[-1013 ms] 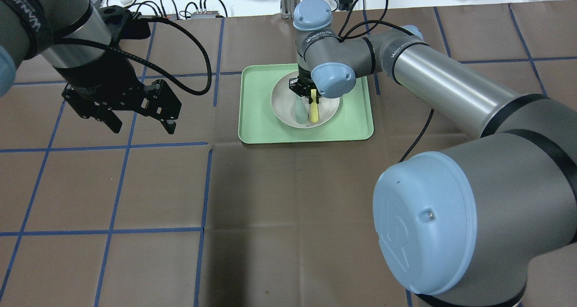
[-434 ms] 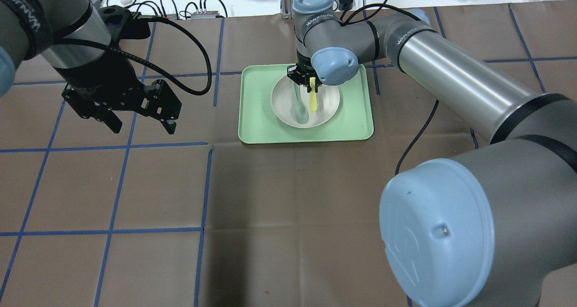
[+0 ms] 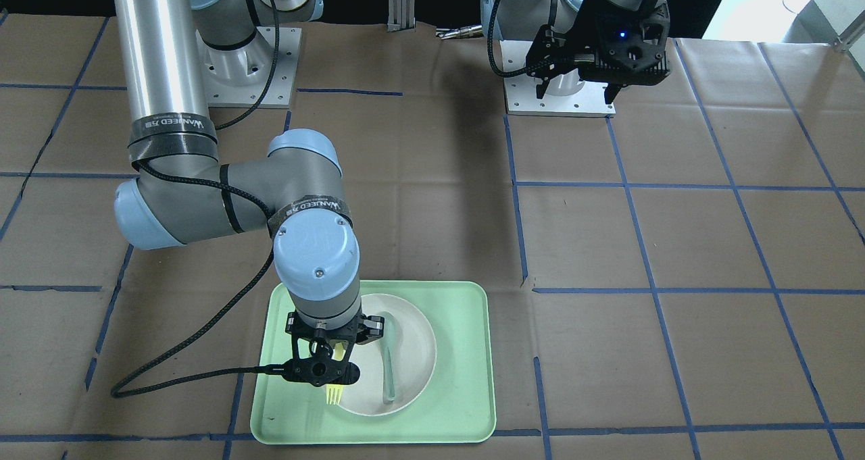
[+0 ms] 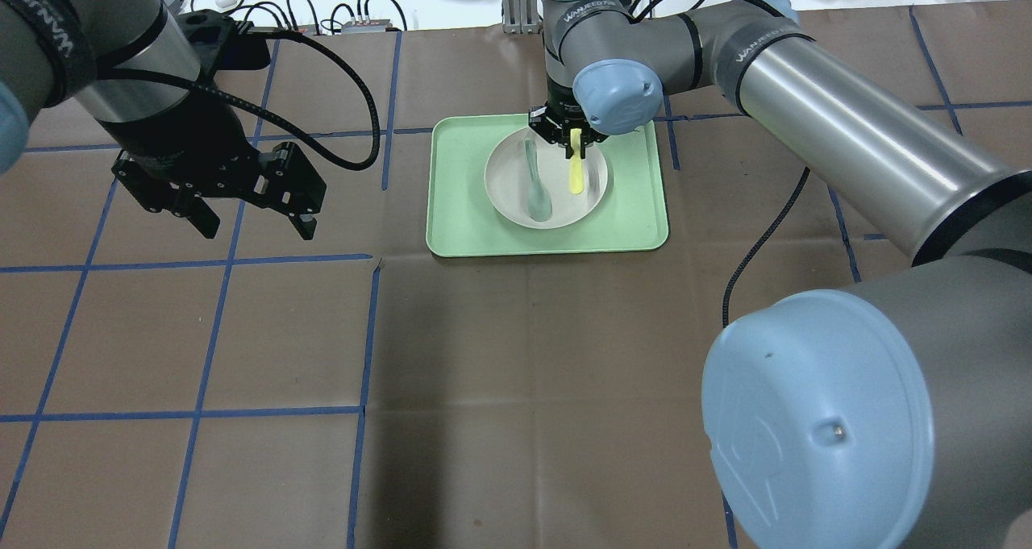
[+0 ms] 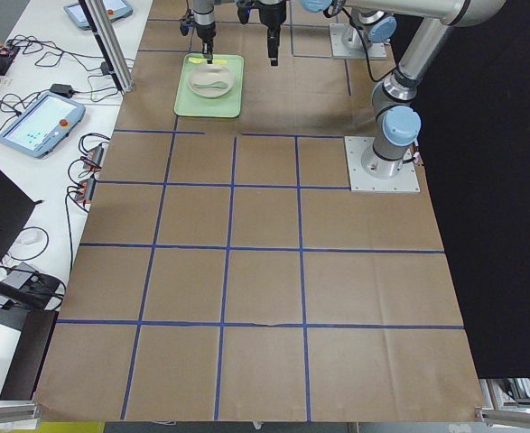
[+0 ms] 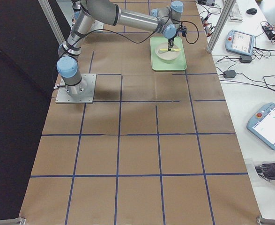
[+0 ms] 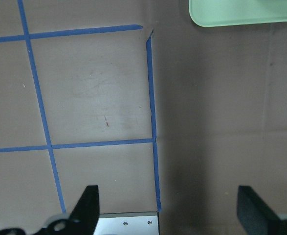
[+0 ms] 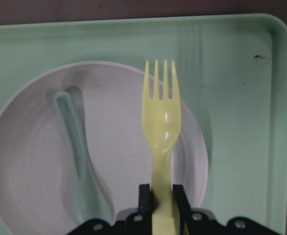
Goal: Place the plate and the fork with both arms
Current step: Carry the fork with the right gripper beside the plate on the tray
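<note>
one spoon in plate on tray; right claw pinches fork, left claw gapes.

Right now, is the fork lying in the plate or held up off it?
Held up: the right gripper is shut on the fork, its tines out over the plate rim.

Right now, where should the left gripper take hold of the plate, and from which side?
Probably the plate by its raised rim nearest the left gripper, from above, one finger inside, one outside. It lies flat in the tray; the spoon sits clear of that edge, and the right gripper holds the fork over the other half.
</note>
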You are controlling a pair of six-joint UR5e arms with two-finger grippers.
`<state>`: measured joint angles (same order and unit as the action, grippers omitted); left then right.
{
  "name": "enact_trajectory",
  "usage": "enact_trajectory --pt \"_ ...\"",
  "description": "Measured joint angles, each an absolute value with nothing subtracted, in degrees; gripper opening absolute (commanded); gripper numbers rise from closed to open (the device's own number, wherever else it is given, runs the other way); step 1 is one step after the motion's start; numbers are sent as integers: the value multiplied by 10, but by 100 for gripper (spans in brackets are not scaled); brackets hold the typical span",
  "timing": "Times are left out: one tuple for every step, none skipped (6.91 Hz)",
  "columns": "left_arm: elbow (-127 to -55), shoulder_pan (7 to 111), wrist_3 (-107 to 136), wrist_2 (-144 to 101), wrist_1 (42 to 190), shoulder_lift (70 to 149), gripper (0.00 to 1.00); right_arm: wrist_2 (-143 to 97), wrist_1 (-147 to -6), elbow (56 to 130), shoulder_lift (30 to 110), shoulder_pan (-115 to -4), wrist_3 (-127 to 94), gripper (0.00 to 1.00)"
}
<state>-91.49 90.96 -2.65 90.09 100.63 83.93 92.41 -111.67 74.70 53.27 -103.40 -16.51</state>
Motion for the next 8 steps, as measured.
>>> enact_trajectory --pt "-915 910 -26 901 1006 839 100 927 -1110 752 536 -1020 -150 0" --pt "-915 910 -26 901 1006 839 100 928 -1108 764 542 -1004 -129 0" --pt "-915 910 -26 901 1006 839 100 927 -1111 784 550 -989 -109 0" --pt "-915 910 -26 901 1006 839 100 925 -1116 801 555 -976 -95 0" --pt "-915 911 -26 900 1006 839 100 923 -1127 812 553 -968 -88 0" --pt "-916 911 -26 900 1006 839 100 921 -1145 821 544 -963 -84 0" --pt "-916 911 -25 900 1006 839 100 920 -1161 825 534 -961 -82 0" --pt "-916 911 -25 900 1006 839 100 920 -1168 827 526 -962 -83 0"
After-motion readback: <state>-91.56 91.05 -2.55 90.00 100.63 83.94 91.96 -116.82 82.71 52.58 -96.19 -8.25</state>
